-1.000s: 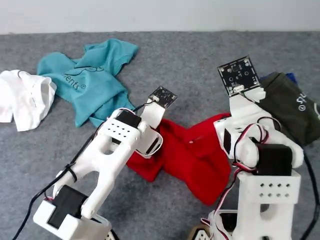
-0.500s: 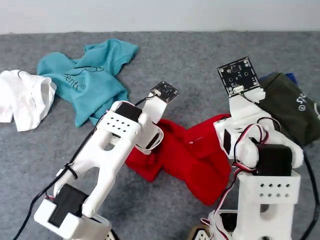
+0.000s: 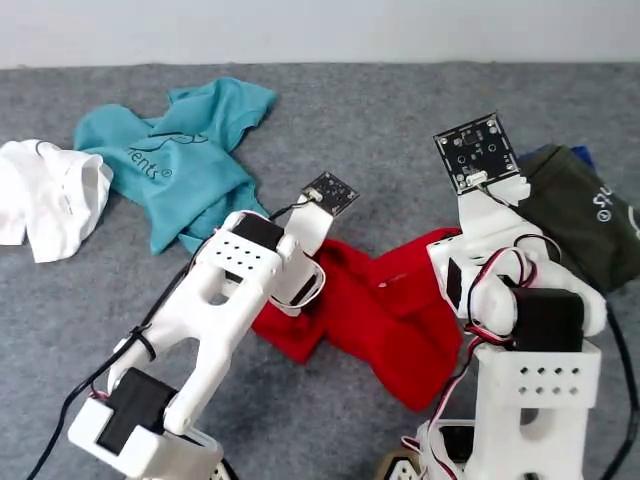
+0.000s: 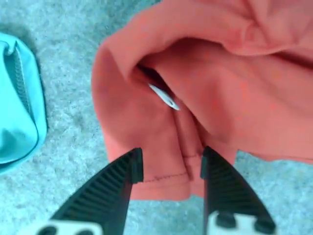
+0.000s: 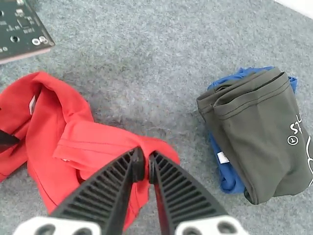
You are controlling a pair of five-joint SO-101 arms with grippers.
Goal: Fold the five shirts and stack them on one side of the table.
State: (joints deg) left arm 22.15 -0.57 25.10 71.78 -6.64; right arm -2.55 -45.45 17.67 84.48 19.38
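**Left arm dithers at the red hem**

Over the last second the left arm nudged up-frame, then settled back. The right arm has not moved. No fold progress.

- Left gripper [image 4: 171,162]: wide, straddling the stitched hem of the red shirt [image 3: 385,310], lower centre of the high view.
- Right gripper [image 5: 145,160]: narrow, apparently pinching the shirt's other edge.
- Materials: soft, rumpled knit on the napped grey table [image 3: 400,130].
- Right edge: olive shirt [image 5: 259,132] folded blocky over the blue shirt [image 5: 227,178].

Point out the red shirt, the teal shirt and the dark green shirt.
red shirt [image 3: 390,315], high view, middle of its crumpled body.
teal shirt [image 3: 175,165], high view, chest beside the print.
dark green shirt [image 5: 257,129], right wrist view, top face of the folded shirt.
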